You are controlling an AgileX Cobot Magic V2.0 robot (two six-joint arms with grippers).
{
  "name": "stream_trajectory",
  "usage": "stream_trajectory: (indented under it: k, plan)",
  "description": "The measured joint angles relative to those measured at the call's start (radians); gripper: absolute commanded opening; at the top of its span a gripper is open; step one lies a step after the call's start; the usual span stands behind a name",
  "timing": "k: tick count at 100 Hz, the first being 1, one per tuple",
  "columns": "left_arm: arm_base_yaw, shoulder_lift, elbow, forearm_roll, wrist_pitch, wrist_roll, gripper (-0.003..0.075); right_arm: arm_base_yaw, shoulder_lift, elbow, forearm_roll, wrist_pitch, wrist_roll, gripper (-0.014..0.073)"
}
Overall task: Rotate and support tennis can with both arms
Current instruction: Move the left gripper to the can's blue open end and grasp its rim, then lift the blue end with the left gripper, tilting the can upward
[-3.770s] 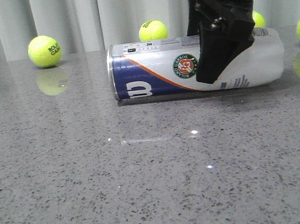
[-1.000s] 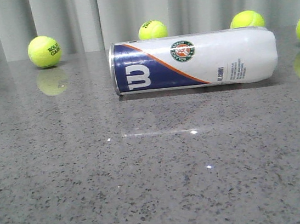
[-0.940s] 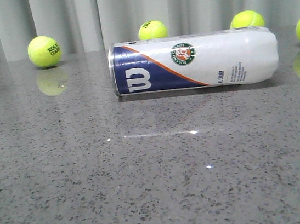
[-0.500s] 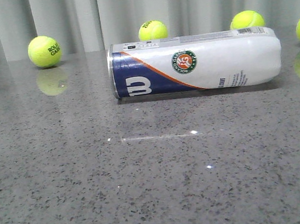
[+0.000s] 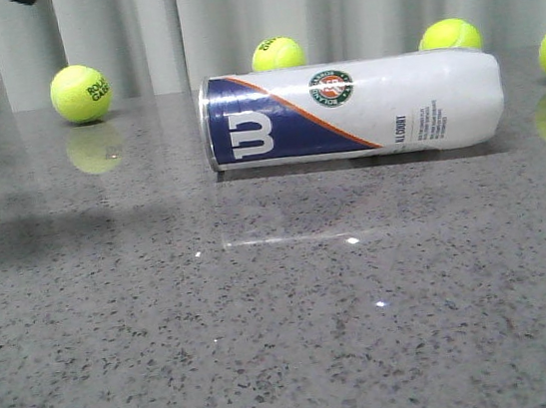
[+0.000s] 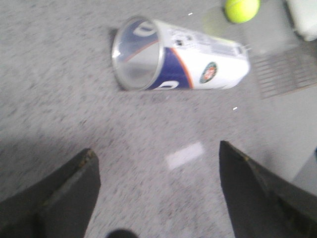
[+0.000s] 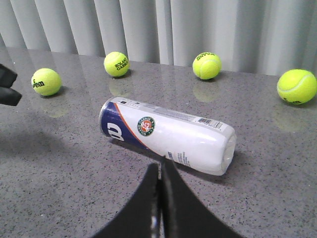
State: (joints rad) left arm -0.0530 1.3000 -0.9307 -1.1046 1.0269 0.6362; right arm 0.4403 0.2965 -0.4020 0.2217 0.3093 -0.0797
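Lying on its side on the grey speckled surface (image 5: 272,345), the tennis can (image 5: 351,110) has its metal-rimmed end toward my left gripper (image 6: 158,191), whose jaws stand wide, well apart from the can. My right gripper (image 7: 162,198) hangs near the can's white body, jaws pressed together on nothing. Yellow-green tennis balls (image 5: 81,92) sit beyond the can, by the curtain (image 5: 248,16).

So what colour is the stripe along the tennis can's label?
Orange, clearest in the front view on the tennis can.
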Motion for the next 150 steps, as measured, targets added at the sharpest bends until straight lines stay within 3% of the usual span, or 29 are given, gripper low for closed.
stream_trajectory:
  k: [18, 51, 81, 108, 128, 150]
  plan:
    - [-0.026, 0.138, -0.102, -0.053, 0.032, 0.015, 0.0484, 0.0, 0.0, 0.0, 0.0, 0.0, 0.0, -0.0062]
    - [-0.164, 0.35, -0.289, -0.066, 0.038, 0.015, 0.0483, 0.0, 0.0, 0.0, 0.0, 0.0, 0.0, -0.0062]
    - [-0.198, 0.512, -0.364, -0.116, 0.025, 0.015, 0.0465, 0.0, 0.0, 0.0, 0.0, 0.0, 0.0, -0.0062]
    - [-0.221, 0.567, -0.382, -0.243, 0.058, 0.048, 0.0293, 0.0, 0.0, 0.0, 0.0, 0.0, 0.0, -0.0062]
    - [-0.226, 0.567, -0.384, -0.291, 0.095, 0.067, 0.0128, 0.0, 0.0, 0.0, 0.0, 0.0, 0.0, -0.0062]
    - [-0.226, 0.567, -0.384, -0.304, 0.12, 0.067, -0.0004, 0.0, 0.0, 0.0, 0.0, 0.0, 0.0, -0.0062]
